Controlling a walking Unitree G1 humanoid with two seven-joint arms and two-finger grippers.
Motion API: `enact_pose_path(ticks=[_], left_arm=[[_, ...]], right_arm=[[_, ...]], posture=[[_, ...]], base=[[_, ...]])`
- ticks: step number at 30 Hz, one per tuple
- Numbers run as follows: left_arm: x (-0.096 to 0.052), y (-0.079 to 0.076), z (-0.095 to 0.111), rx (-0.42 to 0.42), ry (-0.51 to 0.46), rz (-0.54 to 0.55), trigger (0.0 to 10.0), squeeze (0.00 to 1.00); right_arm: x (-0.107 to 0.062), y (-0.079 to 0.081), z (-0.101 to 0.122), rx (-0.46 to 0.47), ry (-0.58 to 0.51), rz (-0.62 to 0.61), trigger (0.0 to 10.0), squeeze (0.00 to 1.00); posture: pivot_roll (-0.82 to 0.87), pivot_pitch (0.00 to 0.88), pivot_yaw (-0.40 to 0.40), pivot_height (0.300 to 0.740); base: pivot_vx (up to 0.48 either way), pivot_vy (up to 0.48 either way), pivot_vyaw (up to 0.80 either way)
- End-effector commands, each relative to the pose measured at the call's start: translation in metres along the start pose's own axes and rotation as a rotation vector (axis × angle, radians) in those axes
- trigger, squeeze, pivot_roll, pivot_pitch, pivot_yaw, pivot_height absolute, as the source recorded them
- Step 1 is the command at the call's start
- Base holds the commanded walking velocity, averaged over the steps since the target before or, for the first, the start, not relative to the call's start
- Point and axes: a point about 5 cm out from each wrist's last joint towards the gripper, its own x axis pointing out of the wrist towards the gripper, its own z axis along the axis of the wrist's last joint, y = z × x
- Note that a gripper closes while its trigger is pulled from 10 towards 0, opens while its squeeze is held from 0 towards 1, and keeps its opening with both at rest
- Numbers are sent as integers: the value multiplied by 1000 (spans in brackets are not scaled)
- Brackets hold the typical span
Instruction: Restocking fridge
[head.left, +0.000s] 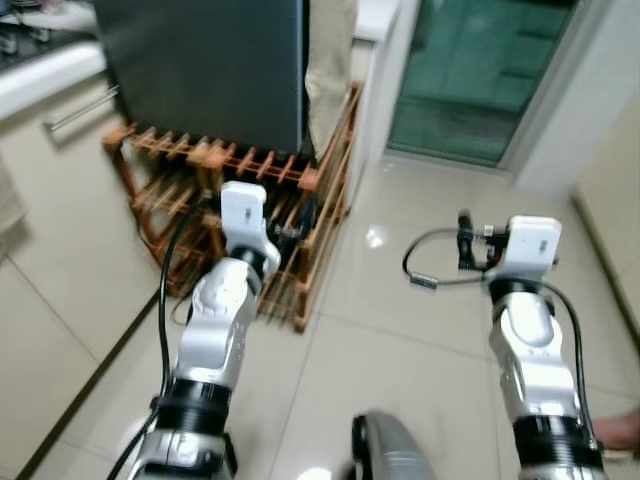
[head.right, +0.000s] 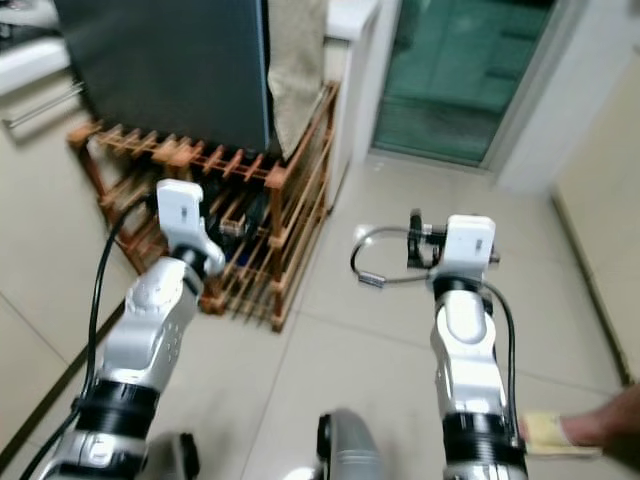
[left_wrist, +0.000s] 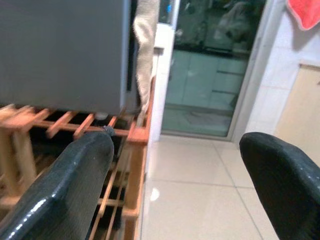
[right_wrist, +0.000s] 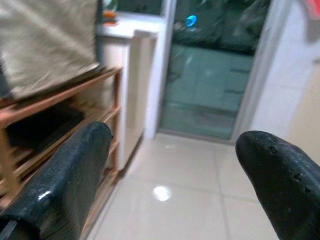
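While nothing is in hand, I am carrying the left gripper and right gripper wide open, empty, near the brown slatted wooden rack, presumably ready for stock.

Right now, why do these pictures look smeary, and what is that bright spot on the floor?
Both eye views are softly blurred, which fits a moving camera; the wooden rack loses its crisp edges. The bright spot is glare on the glossy floor tiles, also seen in the right wrist view. In both wrist views the near black fingers are fairly sharp, and the glass door looks dim and hazy.
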Motion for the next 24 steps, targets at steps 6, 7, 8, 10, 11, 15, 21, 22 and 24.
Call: enact_pose_path(ticks=[6, 7, 8, 10, 11, 15, 21, 22, 24], left_arm=[[4, 2, 13, 4, -56, -5, 10000, 0], [6, 1, 16, 3, -66, -8, 10000, 0], [7, 0, 20, 5, -79, -9, 10000, 0], [9, -2, 27, 4, -102, -10, 10000, 0], [9, -2, 29, 3, -110, -10, 10000, 0], [11, -4, 35, -12, -128, -1, 10000, 0], [13, -4, 39, -5, -138, -4, 10000, 0], [13, -5, 40, -4, -144, -12, 10000, 0], [11, -12, 45, 1, -180, -61, 10000, 0]], right_arm=[[4, 10, 6, 1, -16, 20, 10000, 0], [6, 11, 8, -1, -24, 23, 10000, 0], [6, 13, 10, -2, -33, 27, 10000, 0], [8, 14, 15, -4, -49, 31, 10000, 0], [8, 14, 16, -4, -52, 31, 10000, 0], [8, 13, 17, -11, -55, 31, 10000, 0], [10, 18, 19, -4, -65, 39, 10000, 0], [10, 19, 20, -4, -71, 42, 10000, 0], [11, 21, 23, -10, -84, 51, 10000, 0]], posture=[[-93, 0, -10, 628], [-97, 0, -6, 628], [-97, 0, -6, 628], [-102, 0, -3, 628], [-102, 0, -3, 628], [-102, 0, -5, 628], [-95, 0, -5, 628], [-95, 0, -5, 628], [-95, 0, -5, 628]], base=[[444, 0, 0], [480, 0, 0], [480, 0, 0], [480, 0, 0], [480, 0, 0], [480, 0, 0], [480, 0, 0], [480, 0, 0], [480, 0, 0]])
